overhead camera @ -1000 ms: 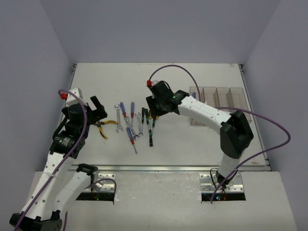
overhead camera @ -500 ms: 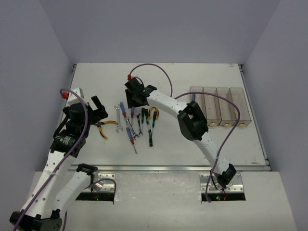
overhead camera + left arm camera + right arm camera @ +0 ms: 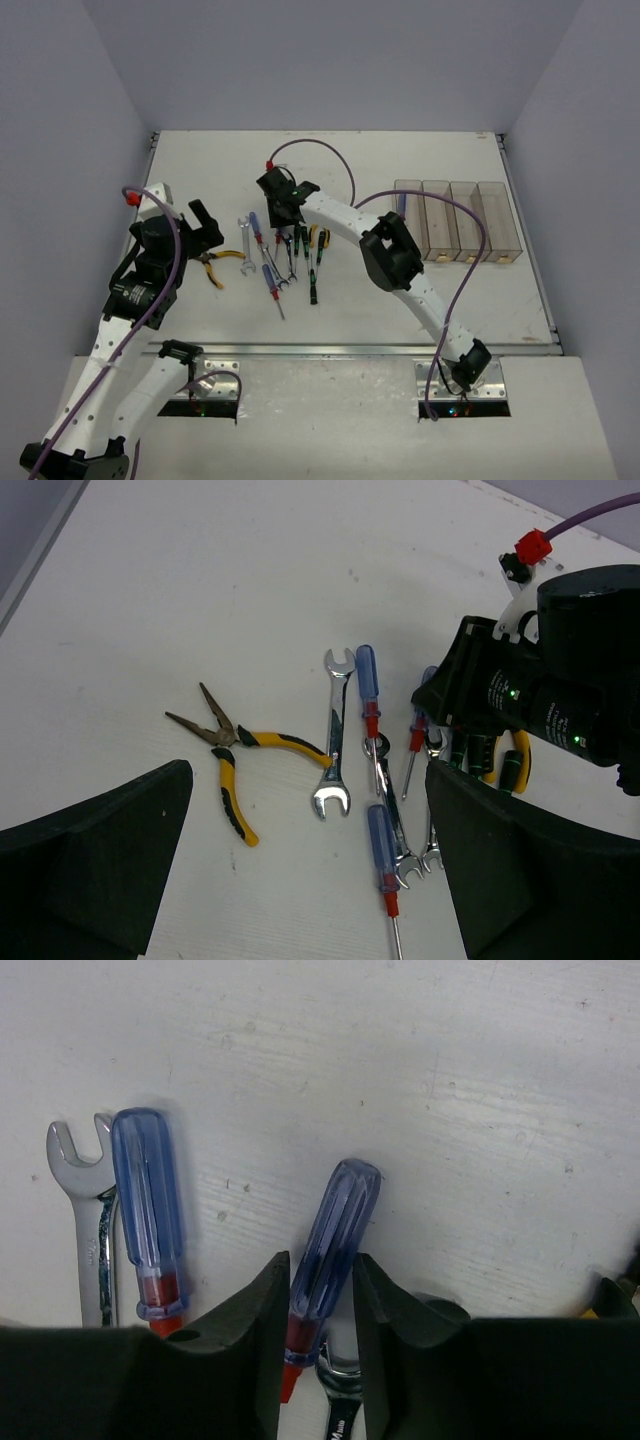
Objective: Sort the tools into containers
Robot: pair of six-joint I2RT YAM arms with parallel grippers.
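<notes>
Since a sec ago the R arm has swung away from the bins' side and over to the middle part of the tool row; the L arm hasn't shifted. We now see the R gripper (image 3: pixel 320 1260) low over the table (image 3: pixel 420 150), its fingers either side of a blue-handled screwdriver (image 3: pixel 338 1205), down near the handle's red end. Jaws are drawn in narrow w/ a gap still visible btwn one finger and handle, so we read it as not gripped yet. The screwdriver looks to lie on the table, butt end pointing out past the fingertips. To its left lie a second blue screwdriver (image 3: pixel 147 1210) and, right beside that one, a silver wrench (image 3: pixel 85 1210).

L gripper (image 3: pixel 308 810) hangs above the left end of the row, jaws at full spread, nothing in them. Under it are the yellow-handled pliers (image 3: pixel 235 755), handles apart, set a bit off from the other tools. Green/black screwdrivers (image 3: pixel 314 262) sit at the right of the cluster.

Bins (image 3: pixel 458 222), four side by side, stand well to the right. A blue bit shows in the leftmost one, too small for us to id.
</notes>
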